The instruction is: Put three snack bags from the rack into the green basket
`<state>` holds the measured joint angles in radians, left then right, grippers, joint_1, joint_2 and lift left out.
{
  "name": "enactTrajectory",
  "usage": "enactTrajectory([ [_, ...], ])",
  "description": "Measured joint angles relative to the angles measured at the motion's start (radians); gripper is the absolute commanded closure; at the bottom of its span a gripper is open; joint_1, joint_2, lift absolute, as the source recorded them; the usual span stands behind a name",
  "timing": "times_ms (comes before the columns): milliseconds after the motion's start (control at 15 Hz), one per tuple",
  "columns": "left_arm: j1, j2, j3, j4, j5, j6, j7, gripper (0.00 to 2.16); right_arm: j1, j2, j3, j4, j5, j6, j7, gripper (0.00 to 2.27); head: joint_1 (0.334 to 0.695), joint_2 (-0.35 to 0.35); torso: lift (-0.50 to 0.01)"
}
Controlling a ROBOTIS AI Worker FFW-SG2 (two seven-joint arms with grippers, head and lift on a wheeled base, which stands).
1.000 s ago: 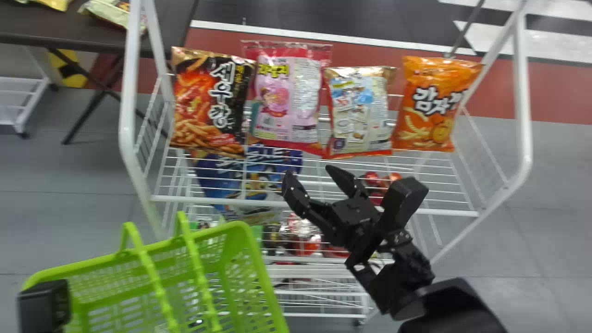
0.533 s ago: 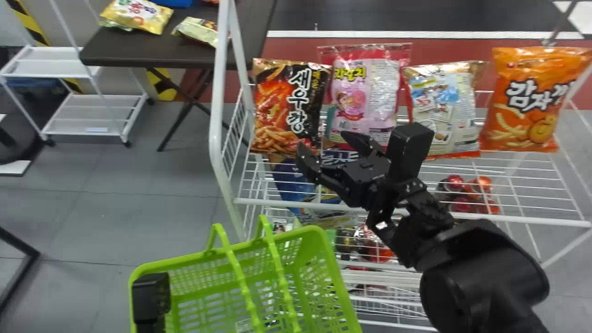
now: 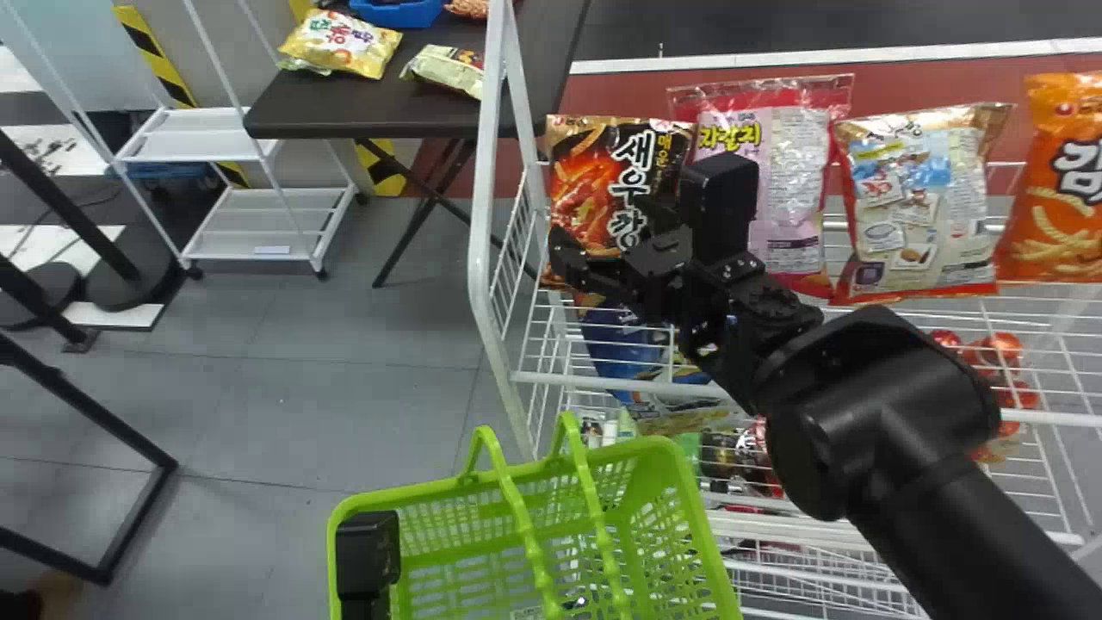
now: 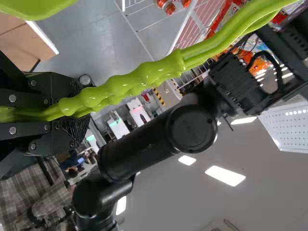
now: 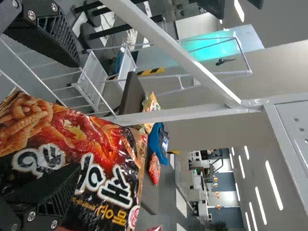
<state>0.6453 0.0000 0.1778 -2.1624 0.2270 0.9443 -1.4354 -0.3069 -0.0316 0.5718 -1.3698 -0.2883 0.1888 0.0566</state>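
Right tool (image 3: 606, 232): fingers wide apart, gripping nothing. Red-and-black snack bag (image 3: 575, 185) is on the rack (image 3: 482, 207), right at this tool, one finger over its face. Pink bag (image 3: 796, 189), pale bag (image 3: 925, 207) and orange bag (image 3: 1055, 207) sit in line to its right. Left tool (image 3: 368, 551): closed on the handles (image 4: 134, 82) of the green basket (image 3: 661, 454), nearer the robot than the right tool.

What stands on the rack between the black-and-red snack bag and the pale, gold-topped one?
The pink snack bag, in the head view: the black-and-red bag is on its left, the pale bag on its right.
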Motion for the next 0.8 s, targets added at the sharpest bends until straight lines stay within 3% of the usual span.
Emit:
enactTrajectory([
  [133,0.007,0.0,0.006,-0.01,0.0,0.0,-0.001,2.15,-0.041,0.025,0.024,0.049,0.036,0.031,-0.075,0.06,0.695,0.217,0.0],
  [333,0.014,0.0,0.018,-0.013,0.0,-0.002,-0.008,2.15,-0.065,0.031,0.051,0.085,0.095,0.104,-0.175,0.08,0.695,0.205,0.0],
  [600,0.017,0.0,0.025,-0.018,0.0,-0.003,-0.011,2.15,-0.149,0.032,0.072,0.231,0.111,0.076,-0.18,0.13,0.695,0.175,0.0],
  [733,0.023,0.0,0.032,-0.02,0.003,-0.003,-0.014,2.15,-0.179,0.032,0.075,0.291,0.113,0.043,-0.173,0.44,0.695,0.166,0.0],
  [800,0.025,0.0,0.036,-0.021,0.005,-0.004,-0.015,2.15,-0.19,0.032,0.076,0.309,0.113,0.034,-0.163,0.82,0.695,0.164,0.0],
])
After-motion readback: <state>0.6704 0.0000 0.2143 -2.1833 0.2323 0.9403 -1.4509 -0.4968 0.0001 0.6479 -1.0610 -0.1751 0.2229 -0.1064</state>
